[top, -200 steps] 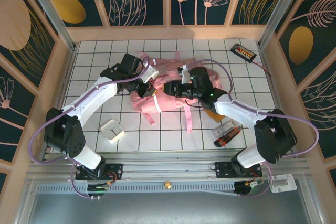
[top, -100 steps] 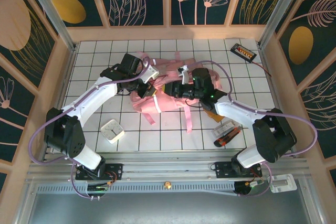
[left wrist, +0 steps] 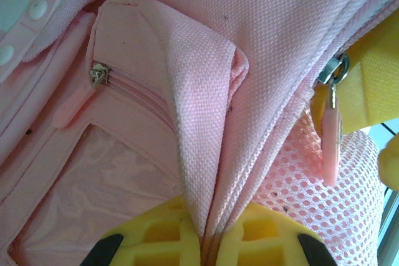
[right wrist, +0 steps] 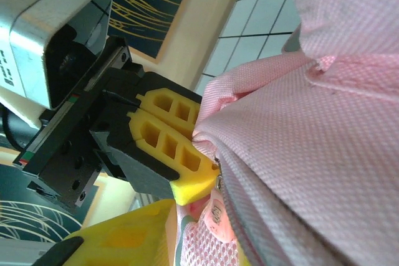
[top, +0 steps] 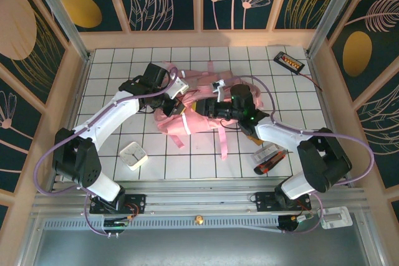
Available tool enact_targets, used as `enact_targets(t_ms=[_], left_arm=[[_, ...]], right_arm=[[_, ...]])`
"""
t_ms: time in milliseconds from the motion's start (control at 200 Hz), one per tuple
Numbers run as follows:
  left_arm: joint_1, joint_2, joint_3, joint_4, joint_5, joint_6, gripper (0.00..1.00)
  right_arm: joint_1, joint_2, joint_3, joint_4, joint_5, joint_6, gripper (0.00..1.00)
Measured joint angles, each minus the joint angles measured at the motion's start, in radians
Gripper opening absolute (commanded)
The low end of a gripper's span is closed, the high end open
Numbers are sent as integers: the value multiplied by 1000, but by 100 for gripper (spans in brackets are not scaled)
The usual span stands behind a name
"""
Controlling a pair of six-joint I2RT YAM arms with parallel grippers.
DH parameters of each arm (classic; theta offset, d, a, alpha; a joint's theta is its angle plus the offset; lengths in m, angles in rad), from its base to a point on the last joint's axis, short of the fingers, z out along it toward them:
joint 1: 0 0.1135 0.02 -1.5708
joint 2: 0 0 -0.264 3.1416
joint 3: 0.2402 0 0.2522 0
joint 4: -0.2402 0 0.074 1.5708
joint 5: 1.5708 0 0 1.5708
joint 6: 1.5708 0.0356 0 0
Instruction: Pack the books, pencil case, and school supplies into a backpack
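On the white tiled table a big, crumpled light-pink fabric backpack lies between the two arms, with the left gripper at its upper left edge, the right gripper down at its middle, and a small white square clock well apart toward the left arm's base.

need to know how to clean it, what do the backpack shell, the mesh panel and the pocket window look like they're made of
Backpack shell: looks like woven synthetic cloth, matte, with a coarse visible weave. Mesh panel: open pink netting, probably polyester. Pocket window: seemingly soft clear plastic film, glossy, wrinkled and catching highlights.
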Motion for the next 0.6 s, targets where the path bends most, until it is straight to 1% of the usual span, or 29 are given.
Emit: enact_targets(t_ms=[255,465,600], left_arm=[[0,1,1,-1,0,-11,0],[2,8,1,-3,-1,-23,0],[4,8,1,-5,-3,-26,0]], right_arm=[[5,25,-79,192,-1,72,34],[15,77,-85,311,3,112,33],[35,106,-85,359,8,132,31]])
